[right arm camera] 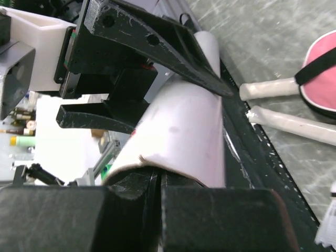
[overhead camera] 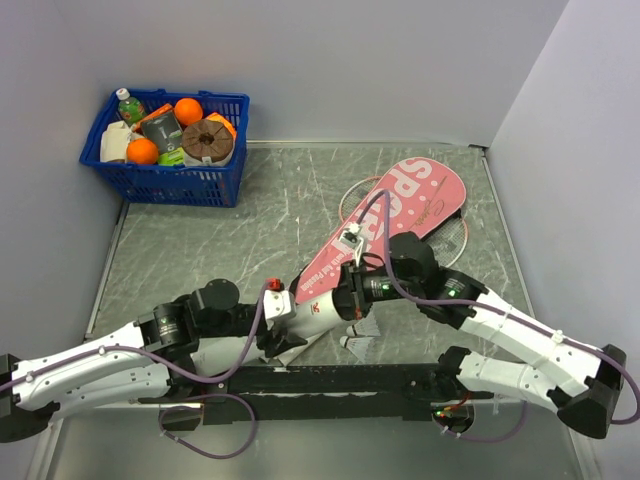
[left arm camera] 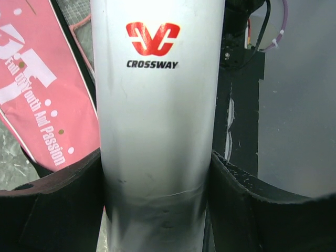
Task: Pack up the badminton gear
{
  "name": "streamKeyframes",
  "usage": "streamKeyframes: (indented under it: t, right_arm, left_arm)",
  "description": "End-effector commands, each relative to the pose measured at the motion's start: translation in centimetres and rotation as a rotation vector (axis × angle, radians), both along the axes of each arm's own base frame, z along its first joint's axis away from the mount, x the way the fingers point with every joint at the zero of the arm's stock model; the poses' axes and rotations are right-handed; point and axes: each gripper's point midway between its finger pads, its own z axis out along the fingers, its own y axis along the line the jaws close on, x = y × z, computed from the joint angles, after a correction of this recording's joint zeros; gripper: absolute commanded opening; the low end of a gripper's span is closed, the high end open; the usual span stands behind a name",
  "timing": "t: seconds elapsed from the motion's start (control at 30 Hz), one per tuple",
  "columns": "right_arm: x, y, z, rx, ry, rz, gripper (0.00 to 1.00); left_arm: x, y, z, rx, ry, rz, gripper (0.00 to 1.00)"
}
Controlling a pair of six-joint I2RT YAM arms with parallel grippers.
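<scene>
I am gripping the white tube in my left claw, one finger pressing each side of it just below its red "CROSSWAY" mark. The tube is hanging off the table, running from my left claw straight to my right claw, which is meeting its end. My right claw's fingers are sitting almost flat together there, with only a thin slit between them. I cannot tell whether they are pinching the tube's rim.

Below the tube, two whitish racket handles are lying side by side on the table, poking out at the narrow end of the pink bag. The bag is stretching away from both claws, with thin racket hoops showing at its edges. A white shuttlecock is lying on the table near my right claw. Well away to the far left of my left claw, a blue basket of groceries is sitting in the corner.
</scene>
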Motion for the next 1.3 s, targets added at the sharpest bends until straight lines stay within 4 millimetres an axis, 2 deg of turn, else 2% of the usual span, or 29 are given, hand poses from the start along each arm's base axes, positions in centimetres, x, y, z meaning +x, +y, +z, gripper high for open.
streamKeyframes:
  t: [0.0,0.03,0.07,0.13,0.17,0.27,0.43,0.5,0.53,0.6,0.67,0.77,0.83,0.9,0.93,1.0,1.03,1.1,1.13,1.27]
  right_arm:
    - [-0.7,1.5,0.9,0.054,-0.002,0.037,0.0]
    - [-0.7,1.7,0.8,0.05,0.001,0.042,0.03]
    - [-0.8,1.7,0.8,0.049,0.0,0.044,0.16]
    - [-0.4,1.4,0.8,0.035,-0.015,0.017,0.28]
    - [-0.3,1.2,0.8,0.028,-0.027,0.003,0.39]
    - [0.1,0.1,1.1,0.0,-0.061,-0.046,0.49]
    - [1.1,-2.6,1.9,-0.056,-0.137,-0.156,0.54]
    - [1.9,-4.0,1.4,-0.098,-0.148,-0.223,0.56]
    - [2.0,-4.7,2.0,-0.09,-0.163,-0.25,0.56]
    - [2.7,-6.4,1.3,-0.152,-0.175,-0.326,0.58]
    - [3.2,-8.0,1.6,-0.169,-0.196,-0.39,0.61]
    - [4.0,-10.7,0.6,-0.255,-0.197,-0.505,0.64]
    - [4.3,-12.7,-1.2,-0.337,-0.173,-0.587,0.64]
    - [4.4,-13.8,-3.0,-0.394,-0.125,-0.641,0.64]
    - [4.2,-14.1,-4.9,-0.442,-0.093,-0.643,0.64]
    - [4.0,-14.3,-6.9,-0.474,-0.035,-0.667,0.64]
    - [3.9,-14.4,-8.7,-0.502,-0.006,-0.674,0.64]
    - [3.9,-14.2,-10.0,-0.491,0.041,-0.695,0.64]
    - [3.9,-14.1,-11.4,-0.501,0.061,-0.704,0.63]
    - [4.7,-13.7,-13.5,-0.502,0.08,-0.731,0.63]
  left_arm:
    - [0.5,-0.8,4.3,-0.146,-0.069,0.008,0.01]
    - [0.5,-0.8,4.2,-0.143,-0.069,0.008,0.01]
    - [0.4,-0.8,4.2,-0.143,-0.067,0.005,0.01]
    - [0.4,-0.8,4.3,-0.145,-0.068,0.005,0.01]
    - [0.4,-0.8,4.2,-0.145,-0.066,0.007,0.01]
    - [0.4,-0.8,4.3,-0.149,-0.068,0.004,0.01]
    - [0.3,-0.8,4.1,-0.14,-0.063,-0.004,0.01]
    - [0.2,-0.8,4.1,-0.14,-0.063,-0.004,0.01]
    - [0.2,-0.8,4.1,-0.14,-0.063,-0.006,0.01]
    - [0.2,-0.7,4.3,-0.147,-0.066,-0.006,0.01]
    - [0.2,-0.7,4.2,-0.144,-0.064,-0.007,0.01]
    - [0.2,-0.7,4.2,-0.142,-0.062,-0.004,0.01]
    - [0.2,-0.7,4.1,-0.138,-0.057,-0.003,0.01]
    - [0.2,-0.7,4.1,-0.138,-0.058,0.0,0.01]
    - [0.2,-0.7,4.1,-0.138,-0.055,0.001,0.01]
    - [0.3,-0.7,4.2,-0.139,-0.058,0.002,0.01]
    - [0.3,-0.7,4.2,-0.139,-0.058,0.002,0.01]
    - [0.3,-0.7,4.1,-0.136,-0.055,0.005,0.01]
    - [0.3,-0.6,4.3,-0.14,-0.059,0.005,0.01]
    - [0.3,-0.6,4.2,-0.138,-0.06,0.006,0.01]
